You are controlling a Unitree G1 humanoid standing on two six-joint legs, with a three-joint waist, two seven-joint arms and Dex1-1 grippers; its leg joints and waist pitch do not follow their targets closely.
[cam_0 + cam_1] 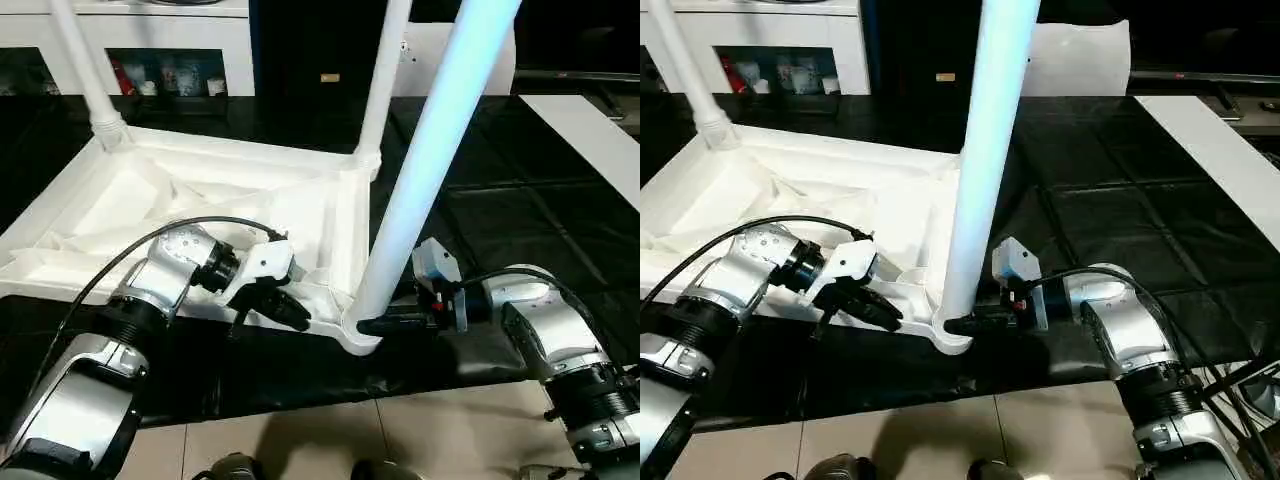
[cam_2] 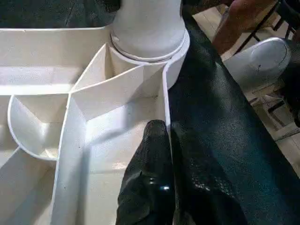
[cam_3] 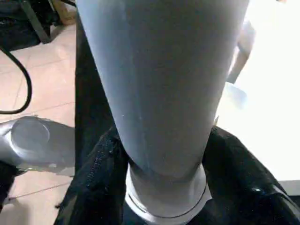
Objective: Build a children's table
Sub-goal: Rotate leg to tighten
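Tabletop [image 1: 200,200] lies upside down on black bench [image 1: 520,200], ribs up, three legs standing in corner sockets. Right gripper [image 1: 372,324] straddles the near leg [image 1: 420,190] at its base, fingers either side of it; firm clamp not clear. Left gripper [image 1: 290,312] pinches the rim wall shut. Hollow plastic: probably light, stiff, slick. Best grip low on the leg near socket [image 1: 362,335].
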